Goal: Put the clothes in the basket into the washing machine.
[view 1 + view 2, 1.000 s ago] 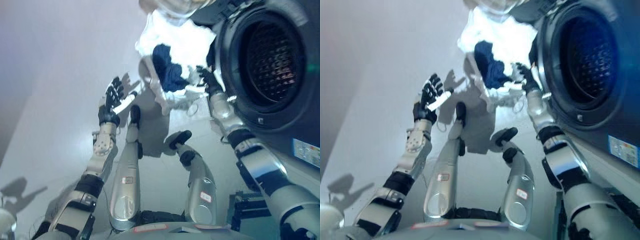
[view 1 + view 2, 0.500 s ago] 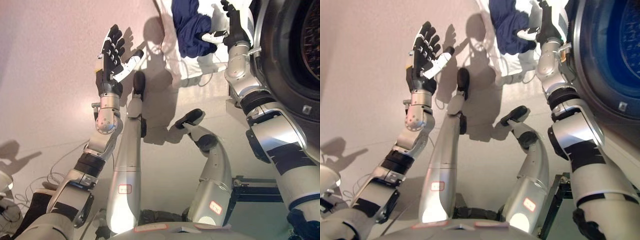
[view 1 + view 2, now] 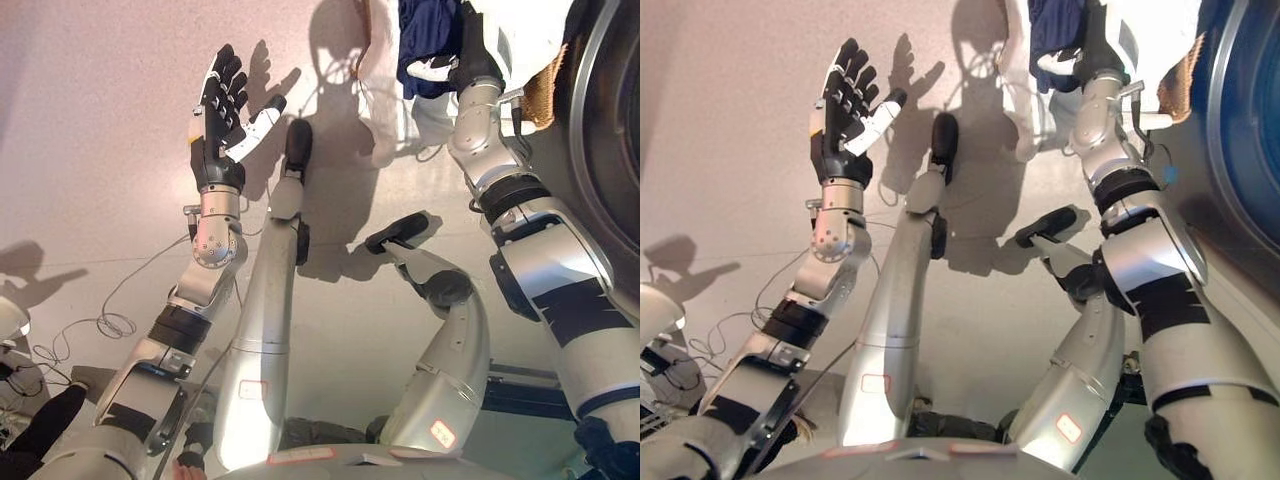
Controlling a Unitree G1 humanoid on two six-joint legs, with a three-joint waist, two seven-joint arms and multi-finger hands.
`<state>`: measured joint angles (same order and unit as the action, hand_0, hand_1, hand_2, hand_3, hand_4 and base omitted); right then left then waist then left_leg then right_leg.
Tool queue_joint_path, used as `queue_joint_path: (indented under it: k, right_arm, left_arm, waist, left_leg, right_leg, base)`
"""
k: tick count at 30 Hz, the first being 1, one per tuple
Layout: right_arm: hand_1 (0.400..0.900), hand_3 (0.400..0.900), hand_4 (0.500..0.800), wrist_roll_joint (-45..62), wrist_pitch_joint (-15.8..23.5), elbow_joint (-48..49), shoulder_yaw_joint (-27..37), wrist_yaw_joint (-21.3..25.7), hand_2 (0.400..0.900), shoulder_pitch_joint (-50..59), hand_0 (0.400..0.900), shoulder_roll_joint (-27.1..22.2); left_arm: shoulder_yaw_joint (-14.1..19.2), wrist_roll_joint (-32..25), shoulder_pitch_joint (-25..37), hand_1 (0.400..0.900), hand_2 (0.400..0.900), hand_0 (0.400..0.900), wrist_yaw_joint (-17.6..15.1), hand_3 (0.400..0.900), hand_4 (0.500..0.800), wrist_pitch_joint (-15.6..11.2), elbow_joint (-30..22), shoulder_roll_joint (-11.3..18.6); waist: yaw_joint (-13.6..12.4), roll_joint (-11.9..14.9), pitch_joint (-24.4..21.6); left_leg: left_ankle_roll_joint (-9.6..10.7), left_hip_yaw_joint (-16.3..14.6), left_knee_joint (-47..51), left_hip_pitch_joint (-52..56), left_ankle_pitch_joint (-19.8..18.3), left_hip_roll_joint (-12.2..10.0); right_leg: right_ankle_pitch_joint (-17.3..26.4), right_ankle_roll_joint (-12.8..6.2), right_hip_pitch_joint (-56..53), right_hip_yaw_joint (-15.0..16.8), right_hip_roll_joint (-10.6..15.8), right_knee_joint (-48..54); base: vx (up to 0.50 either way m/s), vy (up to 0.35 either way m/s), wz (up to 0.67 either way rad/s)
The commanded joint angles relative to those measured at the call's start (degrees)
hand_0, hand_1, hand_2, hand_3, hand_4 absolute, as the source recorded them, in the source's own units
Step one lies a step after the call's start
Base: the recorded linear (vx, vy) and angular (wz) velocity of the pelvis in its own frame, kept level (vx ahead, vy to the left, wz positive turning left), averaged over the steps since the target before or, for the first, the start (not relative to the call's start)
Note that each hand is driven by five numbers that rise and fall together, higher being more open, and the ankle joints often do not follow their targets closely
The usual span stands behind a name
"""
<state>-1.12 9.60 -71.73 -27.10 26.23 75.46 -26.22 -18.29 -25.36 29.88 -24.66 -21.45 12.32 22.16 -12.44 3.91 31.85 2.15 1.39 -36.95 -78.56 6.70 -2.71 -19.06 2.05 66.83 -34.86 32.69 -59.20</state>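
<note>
A navy garment (image 3: 422, 35) and white cloth (image 3: 520, 35) lie bunched at the top, beside a tan woven basket edge (image 3: 547, 92). My right hand (image 3: 468, 58) is lowered against this bundle, between the navy and the white cloth; its grip is hidden by the cloth and the view's top edge. The washing machine (image 3: 606, 150) shows only as its dark round door rim along the right edge. My left hand (image 3: 222, 108) is held up open over the bare floor at the upper left, away from the clothes, and holds nothing.
The pale floor (image 3: 90, 150) fills the left and middle. Thin cables (image 3: 110, 322) lie on it at the lower left, near a white object (image 3: 10, 318) at the left edge. A dark frame (image 3: 520, 392) lies on the floor at the lower right.
The whole picture has shifted: the camera moved, so the washer drum has slid off to the right and the clothes to the top edge. My right hand stays at the clothes; my left stays raised and open.
</note>
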Motion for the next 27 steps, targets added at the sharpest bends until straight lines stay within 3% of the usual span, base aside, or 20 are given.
queue_joint_path:
  k: [1,8,9,10,22,26,27]
  right_arm:
    - [0.9,0.9,0.8,0.1,1.96,0.29,-1.57,-0.07,0.9,1.06,0.9,-1.23]
    - [0.9,0.9,0.8,-5.54,-0.75,-3.54,-2.63,-0.46,0.9,-2.14,0.9,1.46]
    - [0.42,0.42,0.512,-5.99,-0.99,-3.96,-2.08,-0.41,0.42,-2.78,0.42,1.79]
    - [0.4,0.4,0.5,-6.25,-1.27,-4.43,-1.62,-0.27,0.4,-3.24,0.4,1.95]
    - [0.4,0.4,0.5,-6.58,-0.78,0.58,-0.38,1.94,0.4,-5.93,0.4,-0.38]
    - [0.4,0.4,0.5,-5.9,0.01,8.0,0.92,3.74,0.4,-7.14,0.4,-2.3]
    - [0.4,0.4,0.5,-6.03,0.55,14.09,1.68,4.63,0.4,-8.04,0.4,-3.78]
  left_arm:
    - [-0.65,-0.18,0.55,0.9,0.9,0.9,-0.75,0.9,0.8,-5.56,-8.34,-0.95]
    - [0.21,-0.53,-0.22,0.9,0.9,0.9,-1.4,0.9,0.8,-5.53,-7.82,-1.2]
    - [0.24,-0.42,-0.26,0.9,0.9,0.9,-1.49,0.9,0.8,-5.45,-7.98,-1.39]
    - [0.13,-0.2,-0.34,0.9,0.9,0.9,-1.58,0.9,0.8,-5.46,-8.22,-1.4]
    - [1.89,1.39,-1.91,0.9,0.9,0.9,-2.53,0.9,0.8,-4.88,-8.95,-0.81]
    - [3.9,2.06,-2.78,0.9,0.9,0.9,-3.87,0.9,0.8,-4.62,-9.15,-0.86]
    - [5.35,2.52,-3.22,0.9,0.9,0.9,-4.58,0.9,0.8,-4.39,-9.53,-0.73]
  waist:
    - [-2.07,-5.21,-2.1]
    - [-1.23,-5.05,-2.46]
    - [-1.11,-5.06,-2.57]
    - [-1.09,-5.16,-2.71]
    - [1.08,-3.9,-3.72]
    - [2.99,-2.31,-4.14]
    - [4.23,-1.41,-4.22]
  left_leg:
    - [0.08,-0.25,-12.04,1.16,-15.63,-0.2]
    - [-0.12,-0.24,-13.8,-0.03,-16.05,0.0]
    - [-0.19,-0.23,-13.92,-0.09,-16.12,0.0]
    - [-0.25,-0.2,-13.95,-0.16,-16.15,0.07]
    - [-0.38,-0.36,-14.78,-0.03,-16.57,-0.57]
    - [-0.25,-0.38,-14.82,0.28,-16.61,-1.07]
    - [-0.17,-0.22,-14.87,0.39,-16.7,-1.41]
  right_leg:
    - [8.83,-10.15,9.54,4.72,-0.03,3.66]
    - [8.3,-9.77,10.45,5.47,0.79,1.9]
    - [8.34,-9.79,10.52,5.43,0.83,1.76]
    - [8.33,-9.76,10.55,5.62,0.88,1.73]
    - [8.44,-9.58,10.14,5.81,0.84,1.61]
    - [8.87,-9.55,9.3,5.54,-0.29,2.7]
    - [9.02,-9.58,8.91,5.24,-0.78,3.04]
  base:
    - [0.0,0.005,0.1]
    - [0.0,-0.002,0.03]
    - [0.0,0.0,0.0]
    - [0.0,0.0,0.0]
    - [0.0,0.017,-0.07]
    - [-0.01,0.019,-0.18]
    - [-0.02,0.023,-0.21]
